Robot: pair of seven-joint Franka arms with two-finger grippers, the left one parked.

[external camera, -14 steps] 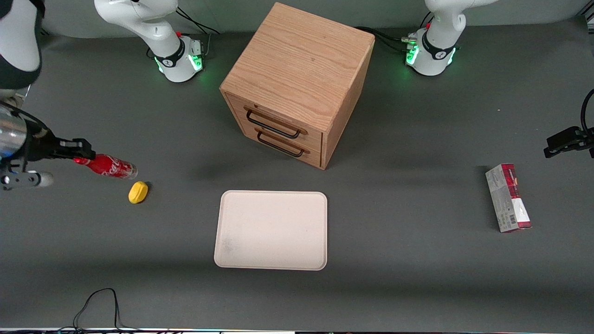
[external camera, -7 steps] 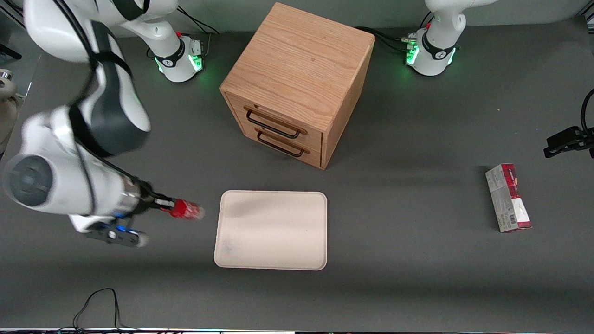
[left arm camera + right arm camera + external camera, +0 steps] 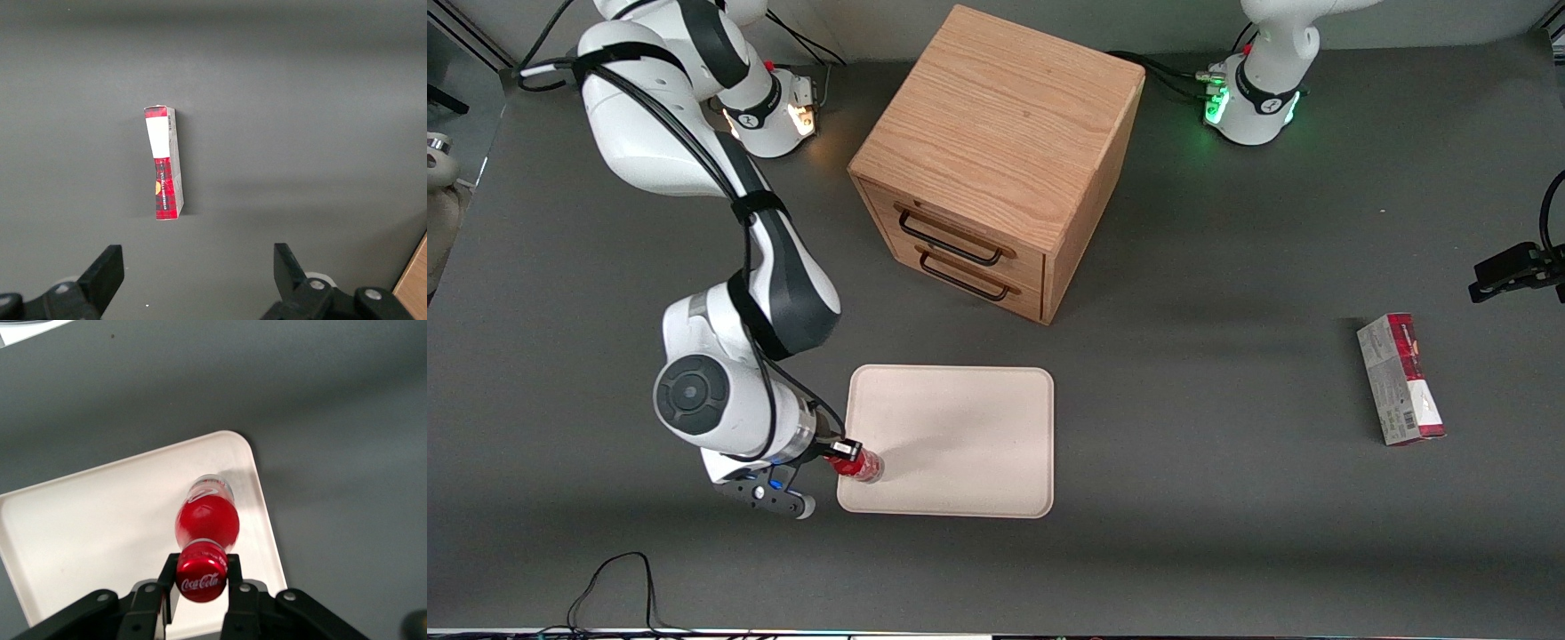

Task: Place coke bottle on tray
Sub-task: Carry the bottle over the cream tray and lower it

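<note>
The coke bottle, small with a red cap and red label, is held by its cap end over the tray's corner nearest the front camera at the working arm's end. My gripper is shut on its neck. In the right wrist view the red cap sits between the two black fingers, and the bottle's body points down at the tray. The cream tray lies flat in front of the drawer cabinet. I cannot tell whether the bottle's base touches the tray.
A wooden drawer cabinet with two handled drawers stands farther from the front camera than the tray. A red-and-grey carton lies toward the parked arm's end, also in the left wrist view. A black cable lies near the table's front edge.
My gripper has carried the bottle from the working arm's end of the table to over the tray's corner. The yellow lump seen earlier is now hidden by the arm.
</note>
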